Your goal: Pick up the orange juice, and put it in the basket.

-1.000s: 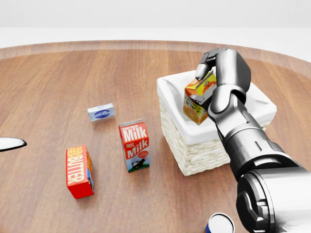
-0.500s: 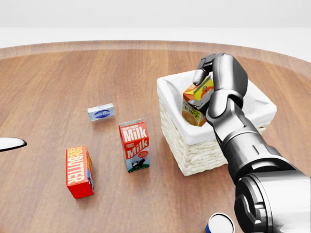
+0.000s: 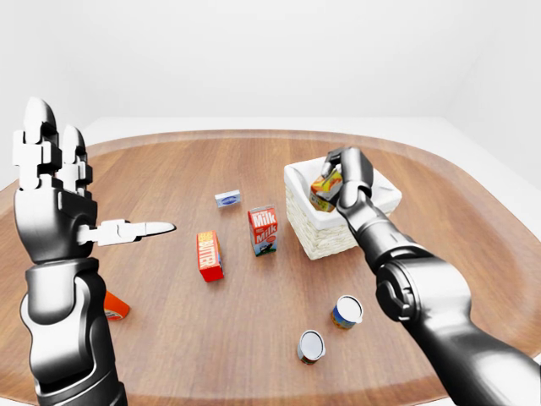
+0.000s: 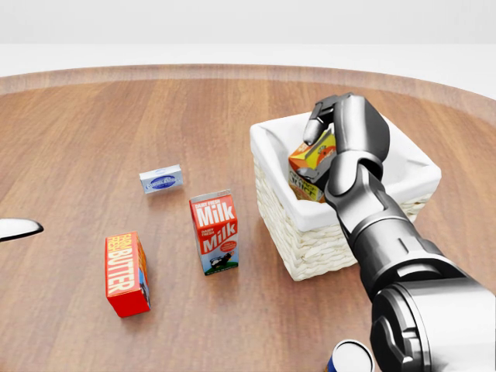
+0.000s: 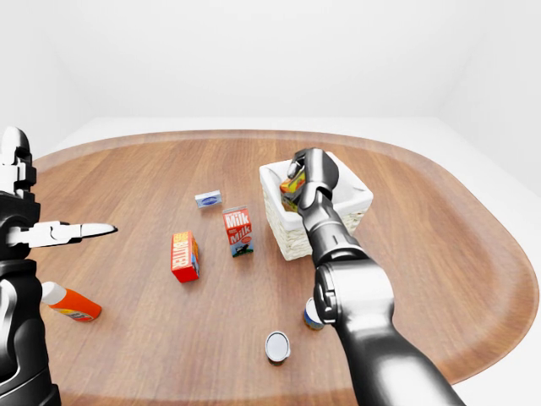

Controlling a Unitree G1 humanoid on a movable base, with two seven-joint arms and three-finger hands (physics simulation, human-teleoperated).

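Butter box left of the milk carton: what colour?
Red with an orange label panel and white "BUTTER" lettering; the butter box shows best in the head view.

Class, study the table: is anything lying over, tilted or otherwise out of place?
The orange juice hangs tilted in the right hand, partly inside the basket. A bottle lies on its side. The milk stands upright.

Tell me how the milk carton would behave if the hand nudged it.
The milk carton stands upright, tall on a small base, so a push near its top would probably tip it. Its flat sides suggest it won't roll. The smooth wooden table might let a low push slide it instead.
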